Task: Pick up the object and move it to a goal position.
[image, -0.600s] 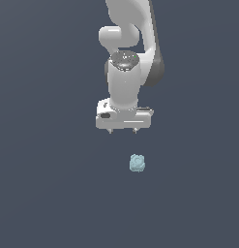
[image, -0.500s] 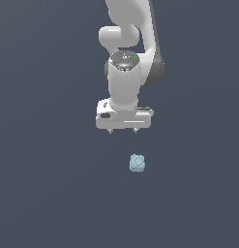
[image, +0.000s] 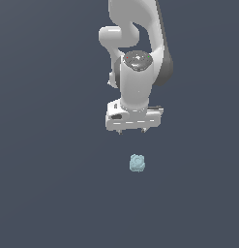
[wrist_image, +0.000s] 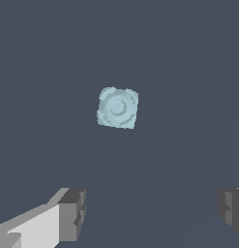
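Note:
The object (image: pixel 137 163) is a small pale blue-teal bumpy blob lying on the dark grey floor, apart from the arm. In the wrist view the object (wrist_image: pixel 117 107) shows a ring-like centre. My white gripper (image: pixel 132 131) hangs above the floor, short of the object and slightly toward the exterior view's left. Its fingers (wrist_image: pixel 72 214) stand wide apart with nothing between them, so the gripper (wrist_image: pixel 152 209) is open. The gap between the fingers is far wider than the object.
The dark grey floor (image: pixel 53 184) spreads flat all around. The white arm (image: pixel 135 72) rises behind the gripper toward the top of the exterior view.

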Robot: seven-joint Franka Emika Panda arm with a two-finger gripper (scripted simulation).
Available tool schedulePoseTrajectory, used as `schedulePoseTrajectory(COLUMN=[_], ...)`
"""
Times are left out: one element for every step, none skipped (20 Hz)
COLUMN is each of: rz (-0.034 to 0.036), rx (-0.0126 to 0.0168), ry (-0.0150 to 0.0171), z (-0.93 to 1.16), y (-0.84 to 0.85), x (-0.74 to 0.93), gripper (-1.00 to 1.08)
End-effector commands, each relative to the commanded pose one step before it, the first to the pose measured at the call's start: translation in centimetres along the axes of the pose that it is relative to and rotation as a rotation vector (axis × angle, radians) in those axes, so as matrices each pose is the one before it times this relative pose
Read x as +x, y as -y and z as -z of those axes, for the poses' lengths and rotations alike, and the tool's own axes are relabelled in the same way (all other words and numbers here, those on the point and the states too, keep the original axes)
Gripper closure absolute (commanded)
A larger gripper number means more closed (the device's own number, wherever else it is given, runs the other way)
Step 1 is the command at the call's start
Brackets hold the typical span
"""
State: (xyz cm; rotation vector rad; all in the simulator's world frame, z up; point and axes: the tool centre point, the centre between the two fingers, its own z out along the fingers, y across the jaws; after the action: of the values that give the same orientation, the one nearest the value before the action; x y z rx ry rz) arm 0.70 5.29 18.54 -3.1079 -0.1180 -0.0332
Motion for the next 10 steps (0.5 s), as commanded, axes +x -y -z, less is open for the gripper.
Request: schedulePoseTrajectory(rz=[-0.00161,-0.00135,-0.00117,-0.00151,-0.00234,-0.00309,-0.00369,-0.00421,-0.00457,-0.00499], rx=[-0.00012,-0.00022,-0.00009,-0.00013,-0.00027,-0.00042,-0.00055,-0.00065,-0.00072,-0.00081], ry=[-0.00020,0.00021,0.00021,0.00027,0.00040,0.00052,0.00061,0.00069,0.00075,0.00082], z=[-0.025,-0.060,-0.089,-0.119,-0.150,-0.181,-0.212,-0.242,-0.273,-0.308], y=[-0.079,0.000,0.042,0.059,0.051,0.046,0.050,0.056,0.072,0.085], x=[0.043,0.064,0.098,0.130,0.161,0.190,0.218,0.244,0.270,0.297], gripper=[-0.92,-0.92,-0.92,-0.92,-0.92,-0.92,-0.92,-0.92,-0.92,-0.92])
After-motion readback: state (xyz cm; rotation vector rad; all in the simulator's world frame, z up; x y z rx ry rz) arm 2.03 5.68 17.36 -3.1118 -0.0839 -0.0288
